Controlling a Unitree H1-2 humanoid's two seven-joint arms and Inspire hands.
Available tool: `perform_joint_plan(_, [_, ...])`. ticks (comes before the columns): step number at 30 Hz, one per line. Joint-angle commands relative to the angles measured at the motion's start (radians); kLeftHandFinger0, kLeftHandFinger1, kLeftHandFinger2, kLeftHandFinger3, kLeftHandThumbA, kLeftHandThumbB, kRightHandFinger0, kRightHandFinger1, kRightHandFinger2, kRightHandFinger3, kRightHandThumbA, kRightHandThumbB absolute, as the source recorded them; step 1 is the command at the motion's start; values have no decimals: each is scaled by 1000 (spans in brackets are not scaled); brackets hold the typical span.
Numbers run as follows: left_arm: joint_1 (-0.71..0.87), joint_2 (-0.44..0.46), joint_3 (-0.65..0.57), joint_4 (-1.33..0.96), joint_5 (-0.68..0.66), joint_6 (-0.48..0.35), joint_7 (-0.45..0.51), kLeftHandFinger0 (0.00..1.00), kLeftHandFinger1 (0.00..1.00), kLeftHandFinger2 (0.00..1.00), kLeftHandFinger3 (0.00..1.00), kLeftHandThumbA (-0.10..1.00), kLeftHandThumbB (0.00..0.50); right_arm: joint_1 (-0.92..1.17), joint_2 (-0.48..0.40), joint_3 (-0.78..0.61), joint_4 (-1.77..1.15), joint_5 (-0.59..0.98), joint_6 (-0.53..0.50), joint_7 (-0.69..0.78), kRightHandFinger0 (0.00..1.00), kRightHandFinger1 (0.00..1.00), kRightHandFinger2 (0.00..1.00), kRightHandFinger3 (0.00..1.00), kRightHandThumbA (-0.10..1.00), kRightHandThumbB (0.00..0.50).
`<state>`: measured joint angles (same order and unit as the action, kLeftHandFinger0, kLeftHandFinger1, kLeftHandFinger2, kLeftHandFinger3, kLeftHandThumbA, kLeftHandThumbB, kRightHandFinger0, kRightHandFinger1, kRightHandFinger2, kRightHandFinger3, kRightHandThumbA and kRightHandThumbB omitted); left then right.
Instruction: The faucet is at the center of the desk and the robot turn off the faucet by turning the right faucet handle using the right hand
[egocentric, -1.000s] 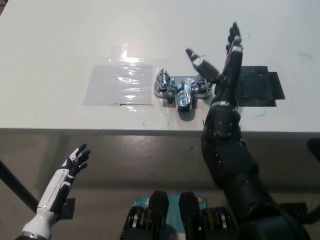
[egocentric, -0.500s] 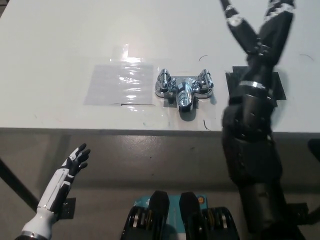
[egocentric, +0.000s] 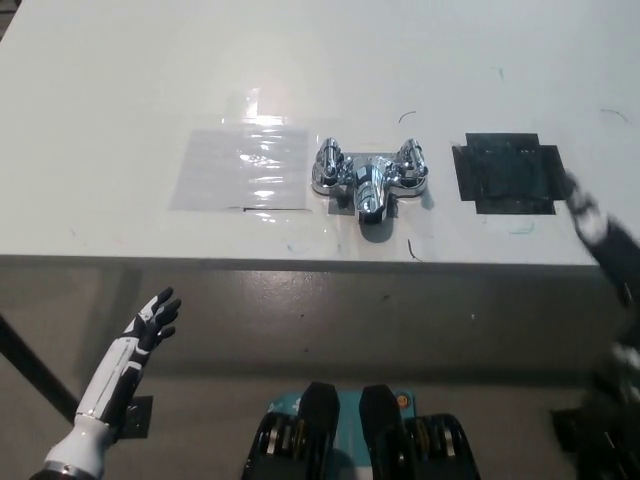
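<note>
Surface: white table (egocentric: 120, 90) filled the upper part of the head view, with grey floor below its front edge.
Faucet: chrome faucet (egocentric: 369, 178) stood near the middle of the table, close to the front edge, spout pointing toward the robot.
Right handle: right faucet handle (egocentric: 411, 163) sat on the faucet's right side, untouched, with nothing around it.
Left handle: left faucet handle (egocentric: 326, 165) mirrored it on the other side.
Patches: clear shiny sheet (egocentric: 240, 167) lay flat just left of the faucet; dark square patch (egocentric: 505, 173) lay to the faucet's right.
Right hand: black right hand (egocentric: 600, 235) showed only as a blur at the picture's right edge, well right of the faucet and off the table's front; I could not tell whether its fingers were apart or closed.
Left hand: white left hand (egocentric: 155, 320) rested low, well left of the faucet, below the table edge, fingers spread and holding nothing.
Risk: judged from this, the hand was well clear of the handle, so any reach had to cross the dark patch; a sideways approach could knock the spout or catch the wrong handle.
Writing: no brand, label or readable text showed anywhere.
</note>
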<state>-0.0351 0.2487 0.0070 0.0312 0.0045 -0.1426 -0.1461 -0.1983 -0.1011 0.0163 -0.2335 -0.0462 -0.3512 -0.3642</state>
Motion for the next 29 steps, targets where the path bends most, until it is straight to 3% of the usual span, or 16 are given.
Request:
perform_joint_plan(1, [-41, 41, 11, -51, -17, 4, -28, 1000, 1000, 1000, 1000, 1000, 430, 245, -170, 135, -284, 23, -91, 246, 1000, 1000, 1000, 1000, 1000, 347])
perform_joint_plan(3, [-41, 43, 10, -46, -11, -10, -27, 1000, 1000, 1000, 1000, 1000, 419, 278, -181, 155, -247, 44, -99, 249, 1000, 1000, 1000, 1000, 1000, 351])
perform_joint_plan(6, [-39, 40, 12, -36, -18, -19, -25, 1000, 1000, 1000, 1000, 1000, 426, 295, -178, 165, -141, 8, -119, 231, 1000, 1000, 1000, 1000, 1000, 310])
perform_joint_plan(11, [-34, 34, 11, -44, -21, -20, -21, 1000, 1000, 1000, 1000, 1000, 436, 260, -157, 156, 33, 25, -119, 238, 1000, 1000, 1000, 1000, 1000, 333])
perform_joint_plan(14, [-34, 33, 13, -31, -18, -45, -20, 1000, 1000, 1000, 1000, 1000, 419, 233, -137, 143, 130, 32, -119, 245, 1000, 1000, 1000, 1000, 1000, 263])
perform_joint_plan(16, [-34, 32, 13, -32, -21, -42, -21, 1000, 1000, 1000, 1000, 1000, 418, 210, -129, 139, 187, 38, -119, 251, 1000, 1000, 1000, 1000, 1000, 250])
perform_joint_plan(18, [-31, 27, 12, -36, -24, -32, -22, 1000, 1000, 1000, 1000, 1000, 426, 170, -111, 129, 294, 54, -119, 265, 1000, 1000, 1000, 1000, 1000, 249])
perform_joint_plan(21, [-30, 24, 10, -33, -21, -36, -23, 1000, 1000, 1000, 1000, 1000, 418, 145, -87, 115, 382, 79, -119, 285, 1000, 1000, 1000, 1000, 1000, 301])
perform_joint_plan(25, [-35, 22, 10, -23, -17, -40, -20, 1000, 1000, 1000, 1000, 1000, 434, 132, -66, 96, 437, 99, -119, 309, 1000, 1000, 1000, 1000, 1000, 263])
perform_joint_plan(29, [-38, 16, 8, -25, -13, -32, -16, 1000, 1000, 1000, 1000, 1000, 445, 131, -55, 80, 471, 90, -119, 317, 1000, 1000, 1000, 1000, 1000, 287])
